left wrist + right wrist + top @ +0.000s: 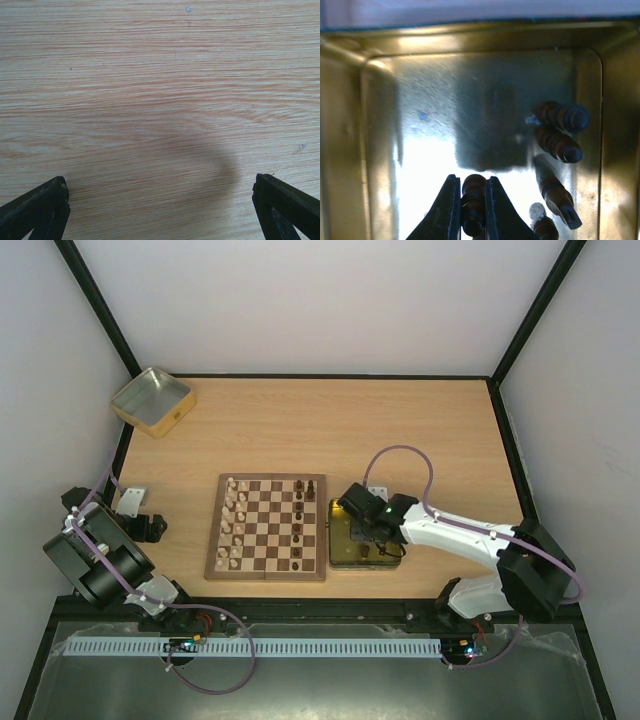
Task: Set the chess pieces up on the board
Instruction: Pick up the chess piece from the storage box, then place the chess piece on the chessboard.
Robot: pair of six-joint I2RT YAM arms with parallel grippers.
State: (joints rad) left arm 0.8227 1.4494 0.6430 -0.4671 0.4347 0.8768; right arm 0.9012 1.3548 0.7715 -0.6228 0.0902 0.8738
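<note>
The board [265, 528] lies at the table's middle, with pale chess pieces [232, 522] in its left columns and dark ones [300, 515] along its right side. Just right of it stands a yellow-gold tin [345, 552]. My right gripper [365, 525] reaches down into that tin [430, 125]. In the right wrist view my right gripper [472, 178] is shut on a dark brown piece [473, 200] lifted off the tin floor. Several more dark pieces [558, 143] lie by the tin's right wall. My left gripper [160, 178] hangs open over bare tabletop, holding nothing.
A silvery square tin [152, 400] sits at the far left corner. The left arm [95, 555] is folded back at the table's left edge, well away from the board. A black frame borders the table.
</note>
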